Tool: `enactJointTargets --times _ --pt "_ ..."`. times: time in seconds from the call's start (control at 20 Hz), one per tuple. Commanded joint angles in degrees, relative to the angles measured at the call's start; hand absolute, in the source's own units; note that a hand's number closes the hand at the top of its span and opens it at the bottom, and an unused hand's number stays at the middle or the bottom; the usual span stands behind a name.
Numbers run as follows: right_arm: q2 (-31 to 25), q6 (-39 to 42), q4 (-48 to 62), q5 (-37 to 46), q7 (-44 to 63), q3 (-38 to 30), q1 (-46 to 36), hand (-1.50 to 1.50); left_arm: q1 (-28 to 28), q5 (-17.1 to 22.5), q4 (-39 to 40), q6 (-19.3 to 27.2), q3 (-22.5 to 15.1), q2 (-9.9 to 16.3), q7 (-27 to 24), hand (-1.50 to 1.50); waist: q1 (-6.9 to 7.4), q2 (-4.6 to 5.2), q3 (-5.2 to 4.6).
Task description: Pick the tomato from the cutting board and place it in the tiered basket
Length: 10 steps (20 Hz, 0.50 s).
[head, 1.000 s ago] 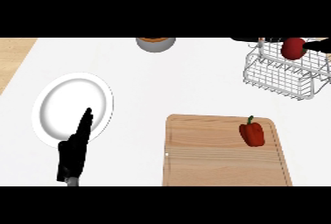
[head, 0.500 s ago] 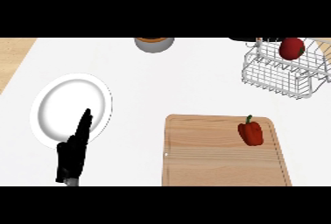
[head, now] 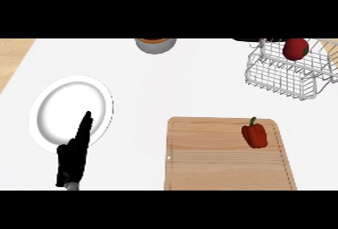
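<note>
A red tomato (head: 295, 48) sits inside the white wire tiered basket (head: 280, 80) at the far right of the counter. The wooden cutting board (head: 211, 161) lies at the near right and carries only a red bell pepper (head: 255, 134) with a green stem near its far right corner. My left hand (head: 73, 156) rests open at the lower left, fingers pointing up over the near edge of a white plate (head: 66, 105). It holds nothing. My right hand does not show.
A grey bowl (head: 156, 44) with something brown inside stands at the far middle edge. A thin dark shape (head: 246, 39) shows at the top edge left of the basket. A wooden surface (head: 13, 56) borders the white counter at far left.
</note>
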Motion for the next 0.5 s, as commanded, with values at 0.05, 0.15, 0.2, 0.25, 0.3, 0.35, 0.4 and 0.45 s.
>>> enactJointTargets --times 0.05,0.15,0.2,0.25,0.3,0.35,0.4,0.45 --pt "-10.76 7.42 4.76 -4.48 -2.15 -6.33 6.88 -1.5 1.48 -0.28 1.41 0.63 -0.55 -1.33 0.78 0.0 -0.99 0.23 -0.21" --pt "-13.77 10.38 6.73 -5.48 -3.32 -7.8 9.77 -1.5 1.73 1.2 1.17 -1.59 0.96 0.65 0.94 0.0 -0.72 0.24 -0.2" --pt "-16.01 13.01 7.8 -6.57 -4.62 -9.34 12.82 -1.5 3.87 1.29 -0.92 -1.4 1.18 1.2 0.61 0.0 -1.08 0.07 -0.13" --pt "-18.13 14.93 8.64 -7.13 -3.72 -9.93 12.38 -1.5 1.38 1.33 2.33 -1.67 1.5 0.6 0.08 0.0 -1.12 0.28 -0.17" --pt "-19.81 17.85 9.85 -6.8 -5.21 -9.93 15.19 -1.5 0.59 1.86 1.19 -1.4 2.04 0.58 1.34 0.0 -1.4 0.35 -0.07" --pt "-19.83 18.48 11.02 -7.73 -7.16 -11.11 16.24 -1.5 1.64 0.29 1.39 -0.86 0.27 -0.25 0.51 0.0 -0.91 0.42 -0.05" --pt "-21.72 21.69 11.59 -7.87 -6.77 -11.22 17.07 -1.5 0.79 0.61 2.15 -0.62 0.34 -1.09 0.42 0.0 -1.27 0.47 -0.02" --pt "-22.41 22.75 12.59 -8.48 -9.26 -12.35 19.82 -1.5 2.72 0.49 -0.19 -0.99 -0.31 -0.47 1.5 0.0 -1.52 0.32 0.11"
